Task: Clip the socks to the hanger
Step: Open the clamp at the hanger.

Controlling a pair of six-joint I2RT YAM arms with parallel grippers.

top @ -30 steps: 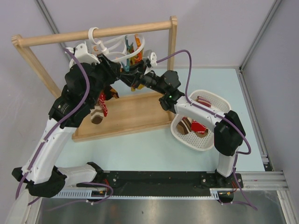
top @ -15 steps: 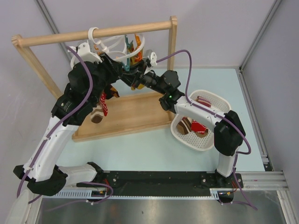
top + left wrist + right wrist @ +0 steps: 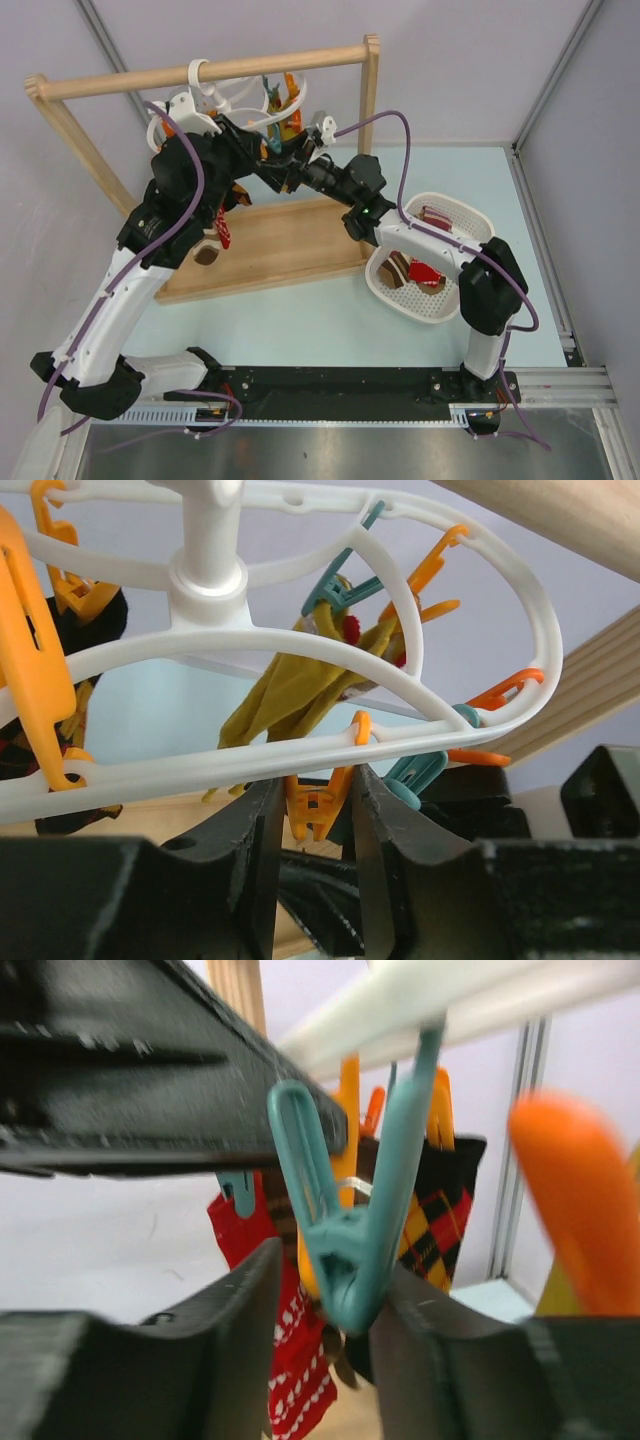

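The left arm (image 3: 165, 200) has moved slightly and the hanger (image 3: 198, 70) is still in place on the rail

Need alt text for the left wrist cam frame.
The left gripper is closed on an orange peg hanging from the white hanger. Behind it, a mustard-yellow sock hangs from a teal peg, with the wooden rail at upper right.

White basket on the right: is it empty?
No, the white basket holds a red sock and brown striped socks.
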